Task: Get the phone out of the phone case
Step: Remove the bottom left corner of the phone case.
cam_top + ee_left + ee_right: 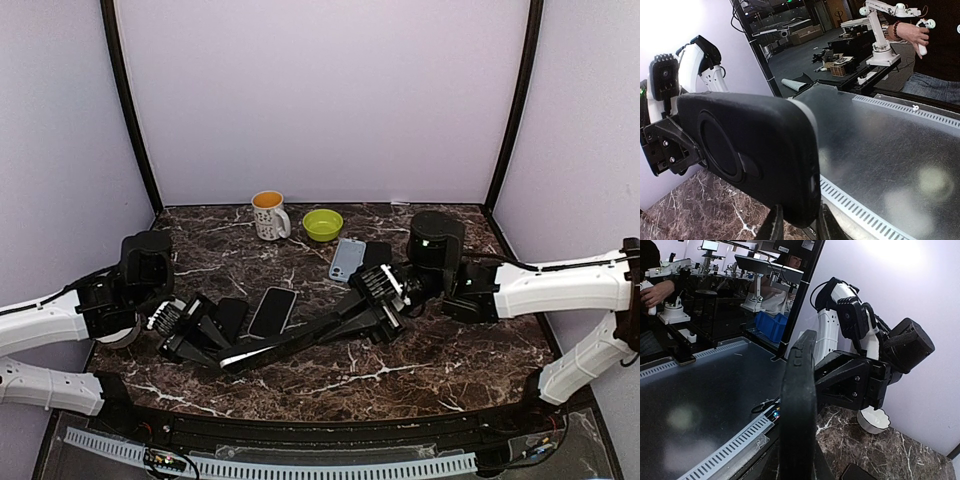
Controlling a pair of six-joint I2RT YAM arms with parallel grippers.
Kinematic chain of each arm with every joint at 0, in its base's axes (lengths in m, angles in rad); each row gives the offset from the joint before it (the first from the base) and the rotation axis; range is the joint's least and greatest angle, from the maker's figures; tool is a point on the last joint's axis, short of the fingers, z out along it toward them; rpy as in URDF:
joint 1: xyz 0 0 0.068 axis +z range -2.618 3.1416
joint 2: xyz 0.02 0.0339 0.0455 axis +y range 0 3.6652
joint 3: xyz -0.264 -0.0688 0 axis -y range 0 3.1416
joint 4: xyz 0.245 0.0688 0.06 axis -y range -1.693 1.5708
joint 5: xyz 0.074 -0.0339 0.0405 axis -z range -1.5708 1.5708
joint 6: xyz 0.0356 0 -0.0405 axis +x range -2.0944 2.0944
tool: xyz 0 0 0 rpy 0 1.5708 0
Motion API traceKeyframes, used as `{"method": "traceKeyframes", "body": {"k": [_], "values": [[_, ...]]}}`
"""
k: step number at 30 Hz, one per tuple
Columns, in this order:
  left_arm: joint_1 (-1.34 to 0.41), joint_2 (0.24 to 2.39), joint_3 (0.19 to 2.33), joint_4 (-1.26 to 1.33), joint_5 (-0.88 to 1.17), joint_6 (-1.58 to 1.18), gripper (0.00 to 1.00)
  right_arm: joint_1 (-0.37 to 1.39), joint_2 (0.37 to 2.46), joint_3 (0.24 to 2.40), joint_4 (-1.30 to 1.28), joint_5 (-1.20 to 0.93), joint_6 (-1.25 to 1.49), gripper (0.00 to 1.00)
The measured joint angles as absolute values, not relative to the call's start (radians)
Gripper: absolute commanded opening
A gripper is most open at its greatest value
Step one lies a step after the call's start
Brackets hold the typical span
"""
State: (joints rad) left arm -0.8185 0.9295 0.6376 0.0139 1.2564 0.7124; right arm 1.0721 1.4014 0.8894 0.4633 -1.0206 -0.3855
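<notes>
Both grippers hold a black phone case point(300, 340) between them, high over the marble table. In the left wrist view its back with a round ring point(740, 150) faces the camera. A pale edge, seemingly the phone point(807, 111), shows at its upper corner. My left gripper point(800, 225) is shut on the case's near end, one finger on each side. The right wrist view shows the case edge-on point(798, 405), and my right gripper point(797, 467) is shut on that end. In the top view the left gripper point(200, 338) is at the case's left end and the right gripper point(372, 303) at its right end.
A black phone point(272, 311), a light blue case point(347, 259) and a dark case point(378, 253) lie on the table behind the held case. A spotted mug point(268, 214) and a green bowl point(322, 224) stand at the back. A white bowl point(874, 421) sits near the left arm.
</notes>
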Motion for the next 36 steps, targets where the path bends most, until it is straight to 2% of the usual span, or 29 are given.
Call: {"method": "traceKeyframes", "body": {"k": [18, 20, 24, 28, 36], "values": [[-0.856, 0.967, 0.655, -0.134, 1.216, 0.775, 0.20, 1.069, 1.444, 0.967, 0.206, -1.144, -0.510, 0.00], [-0.857, 0.967, 0.655, -0.139, 1.212, 0.775, 0.26, 1.069, 1.444, 0.967, 0.200, -1.143, -0.522, 0.00], [-0.857, 0.967, 0.656, -0.142, 1.190, 0.778, 0.49, 1.069, 1.436, 0.964, 0.199, -1.105, -0.543, 0.00], [-0.855, 0.966, 0.660, -0.134, 1.151, 0.776, 0.54, 1.074, 1.404, 0.933, 0.200, -1.050, -0.551, 0.00], [-0.851, 0.959, 0.673, -0.112, 1.078, 0.774, 0.56, 1.066, 1.255, 0.794, 0.170, -0.889, -0.567, 0.00]]}}
